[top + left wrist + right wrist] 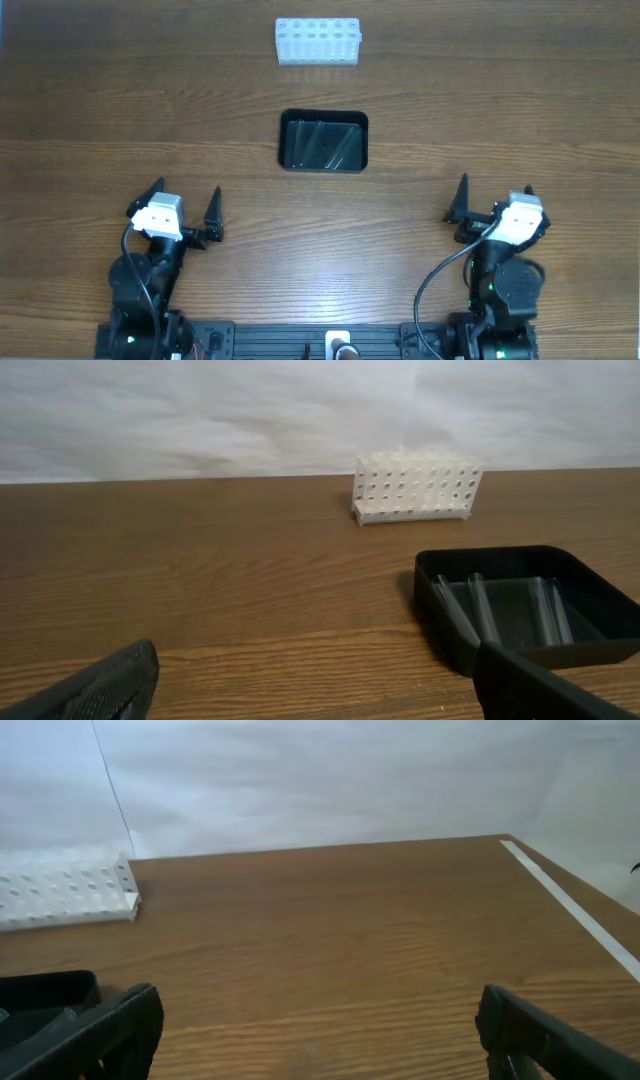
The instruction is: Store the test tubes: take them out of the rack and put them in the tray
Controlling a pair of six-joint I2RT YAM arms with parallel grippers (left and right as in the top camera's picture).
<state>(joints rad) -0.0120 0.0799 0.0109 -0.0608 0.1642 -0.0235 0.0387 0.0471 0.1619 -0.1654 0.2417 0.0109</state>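
My left gripper (185, 195) and right gripper (495, 190) hang wide open and empty near their bases. Test tubes (325, 145) lie in the tray (285, 140). The rack (318, 42) stands beyond it, long axis crosswise, slightly nearer my left arm.

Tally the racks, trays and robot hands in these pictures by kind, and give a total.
rack: 1
tray: 1
hands: 2, the left hand and the right hand, both open
Total: 4
Clear test tubes lie in the tray, but their number cannot be told, so they are left out.
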